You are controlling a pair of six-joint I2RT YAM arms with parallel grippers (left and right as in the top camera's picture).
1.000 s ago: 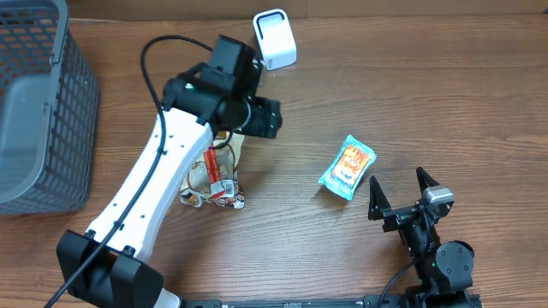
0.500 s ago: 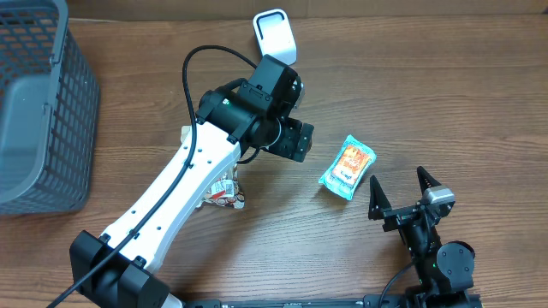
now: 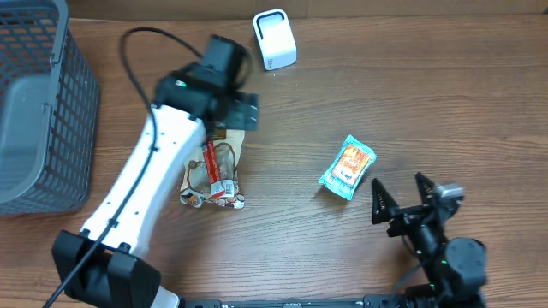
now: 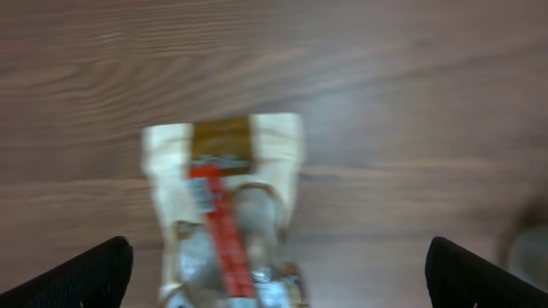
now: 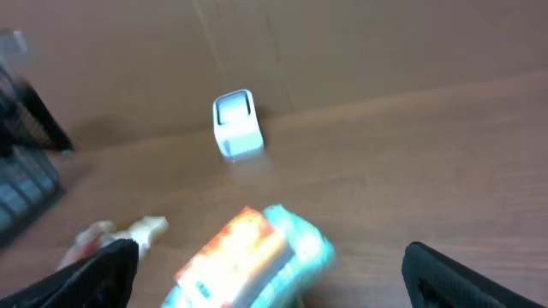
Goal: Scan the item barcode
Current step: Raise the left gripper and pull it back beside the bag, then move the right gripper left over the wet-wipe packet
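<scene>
While my left gripper (image 4: 278,278) hangs released over the clear red-striped snack bag (image 4: 224,197), the white box-shaped scanner (image 3: 274,38) waits at one o'clock.

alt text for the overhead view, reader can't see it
The open left pincer hovers by the far end of a clear snack bag with a red label on a wooden table. A teal-and-orange packet lies just ahead of the open right pincer; a white scanner and a grey basket stand farther back.
</scene>
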